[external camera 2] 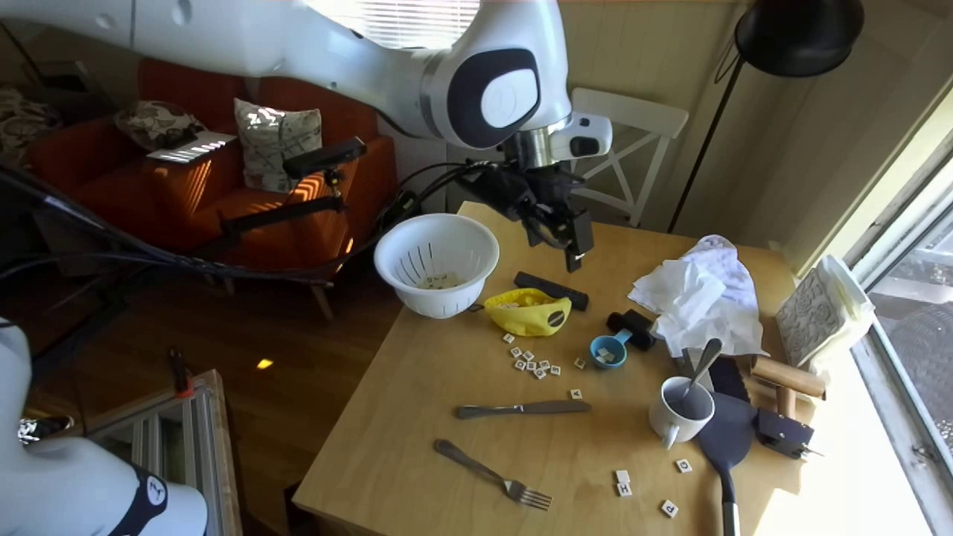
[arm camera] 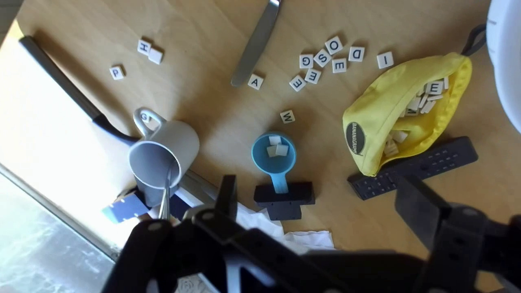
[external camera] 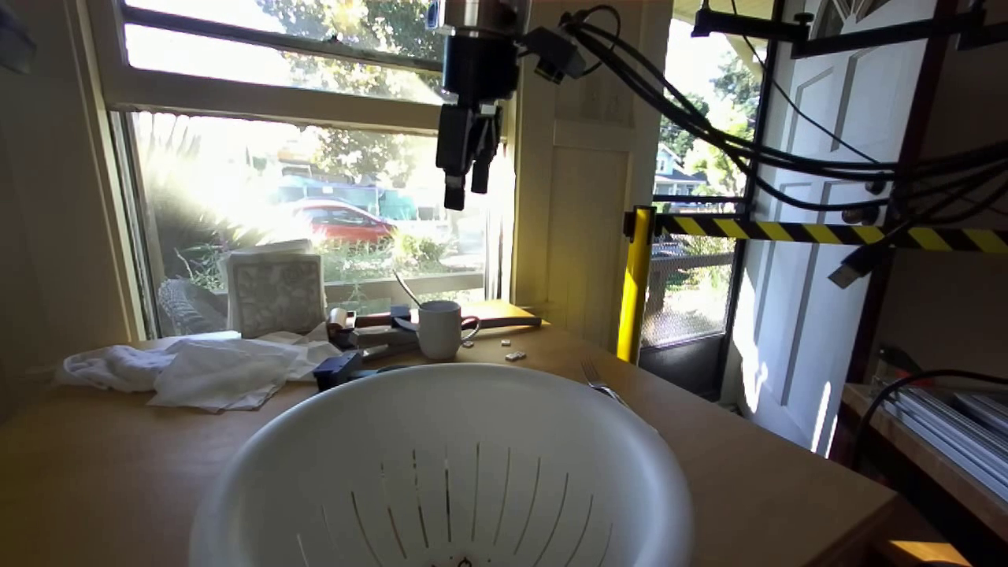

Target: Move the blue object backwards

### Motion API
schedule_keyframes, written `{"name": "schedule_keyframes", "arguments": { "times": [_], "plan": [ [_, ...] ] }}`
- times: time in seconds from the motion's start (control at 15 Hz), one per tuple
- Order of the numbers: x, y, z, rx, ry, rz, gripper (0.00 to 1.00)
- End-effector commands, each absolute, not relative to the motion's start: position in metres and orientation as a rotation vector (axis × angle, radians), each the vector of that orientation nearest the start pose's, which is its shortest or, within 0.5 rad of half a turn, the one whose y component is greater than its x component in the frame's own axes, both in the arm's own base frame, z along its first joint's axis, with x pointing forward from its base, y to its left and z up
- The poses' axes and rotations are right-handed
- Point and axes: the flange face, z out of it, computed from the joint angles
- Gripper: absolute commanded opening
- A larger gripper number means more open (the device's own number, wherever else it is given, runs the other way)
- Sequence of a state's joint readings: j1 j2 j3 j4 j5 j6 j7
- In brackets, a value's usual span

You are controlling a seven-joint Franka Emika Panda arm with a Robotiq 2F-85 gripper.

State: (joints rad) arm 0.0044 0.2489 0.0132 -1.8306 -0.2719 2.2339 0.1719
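The blue object is a small light-blue measuring cup (arm camera: 273, 162) with a few white tiles inside. Its handle rests on a black block (arm camera: 285, 194) in the wrist view. The cup (external camera 2: 604, 359) also shows on the table in an exterior view, beside the black block (external camera 2: 631, 329). In an exterior view the white colander (external camera: 441, 417) covers most of the cup's place. My gripper (arm camera: 323, 199) is open and empty, its two fingers wide apart. It hangs well above the table in both exterior views (external camera: 467, 189) (external camera 2: 557, 249), apart from the cup.
A yellow pouch (external camera 2: 521, 318) with tiles and a black remote (external camera 2: 551, 290) lie near the cup. A white mug (external camera 2: 674, 417) with a spoon, a spatula (external camera 2: 726, 432), a mallet (external camera 2: 785, 402), a knife (external camera 2: 523, 409), a fork (external camera 2: 491, 476), loose tiles and white cloths (external camera 2: 692, 298) lie around.
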Motion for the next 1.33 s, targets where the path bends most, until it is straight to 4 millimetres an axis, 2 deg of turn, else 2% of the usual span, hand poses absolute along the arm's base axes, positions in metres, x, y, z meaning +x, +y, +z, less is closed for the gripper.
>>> {"name": "schedule_keyframes", "arguments": {
  "times": [0.0,0.2,0.53,0.67,1.0,1.27],
  "plan": [
    [0.647,0.003,0.409,-3.331,-0.066,-0.269,1.0],
    [0.668,0.003,0.4,-3.317,-0.163,-0.227,1.0],
    [0.671,0.003,0.401,-3.315,-0.176,-0.227,1.0],
    [0.688,0.007,0.395,-3.29,-0.234,-0.329,1.0],
    [0.738,0.014,0.356,-3.261,-0.454,-0.407,1.0],
    [0.771,0.011,0.321,-3.265,-0.565,-0.386,1.0]
  ]
}}
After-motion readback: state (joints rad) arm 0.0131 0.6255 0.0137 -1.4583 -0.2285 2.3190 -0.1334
